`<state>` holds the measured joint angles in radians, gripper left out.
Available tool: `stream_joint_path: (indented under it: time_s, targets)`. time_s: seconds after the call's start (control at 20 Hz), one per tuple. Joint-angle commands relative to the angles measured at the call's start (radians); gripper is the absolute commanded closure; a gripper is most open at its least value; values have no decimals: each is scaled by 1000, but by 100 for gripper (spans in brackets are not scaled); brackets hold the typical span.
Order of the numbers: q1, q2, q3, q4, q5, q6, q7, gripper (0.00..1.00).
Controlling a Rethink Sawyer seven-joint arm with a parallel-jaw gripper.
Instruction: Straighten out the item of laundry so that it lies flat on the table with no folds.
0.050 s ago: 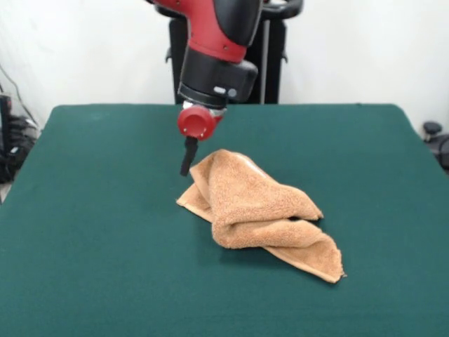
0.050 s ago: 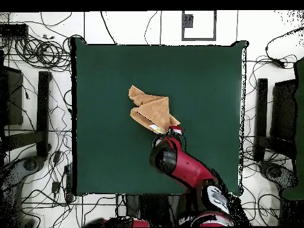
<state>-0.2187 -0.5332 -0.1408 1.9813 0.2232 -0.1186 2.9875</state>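
The item of laundry, a tan-orange terry towel, lies crumpled in thick folds near the middle of the dark green table. One hemmed corner sticks out toward the near right. My gripper hangs at the towel's far left edge, right beside the raised fold there and low over the cloth. It is set wide open, with its fingers in plain view. From overhead, the towel is a bunched wedge, and the gripper sits at its end nearest the arm.
The red and black arm reaches in over the table edge nearest the robot's base. Cables and stands lie on the floor around the table.
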Motion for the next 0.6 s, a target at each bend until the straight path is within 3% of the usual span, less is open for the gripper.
stream_joint_path:
  time_s: [0.05,0.3,0.6]
  targets:
    - [-93,-91,294,107,-42,129,66,0]
    - [-176,-88,366,135,-90,96,52,0]
    - [-215,-70,400,140,-134,43,64,0]
